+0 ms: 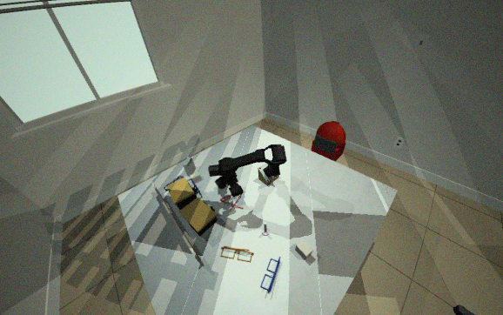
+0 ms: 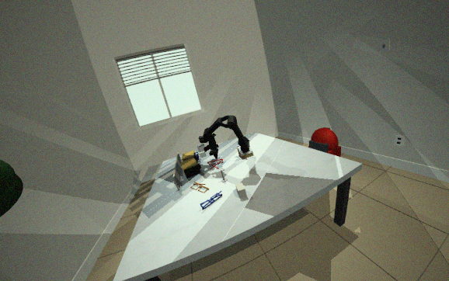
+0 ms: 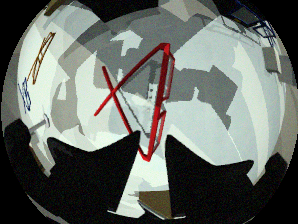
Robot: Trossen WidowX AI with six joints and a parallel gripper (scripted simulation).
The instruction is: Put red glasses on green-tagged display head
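Note:
The red glasses (image 1: 235, 206) (image 2: 213, 163) (image 3: 159, 100) lie on the table with their temples crossing. My gripper (image 1: 236, 192) (image 2: 216, 156) (image 3: 153, 136) points down close over them. It is partly open; in the wrist view one end of the red front shows between the two fingertips, not clamped. Two yellow-and-black blocky shapes, seemingly the display heads, stand side by side left of the gripper: a near one (image 1: 198, 215) (image 2: 191, 163) and a far one (image 1: 180, 190) (image 2: 189, 156). A blue frame (image 1: 197, 187) is around the far one. The green tag cannot be made out.
A thin upright panel (image 2: 179, 171) stands to the left of the heads. Orange glasses (image 1: 237, 249) (image 2: 200, 186), blue glasses (image 1: 274, 275) (image 2: 211, 199), a small post (image 1: 265, 230) (image 2: 223, 176) and a beige block (image 1: 304, 249) (image 2: 241, 190) are toward the table's front.

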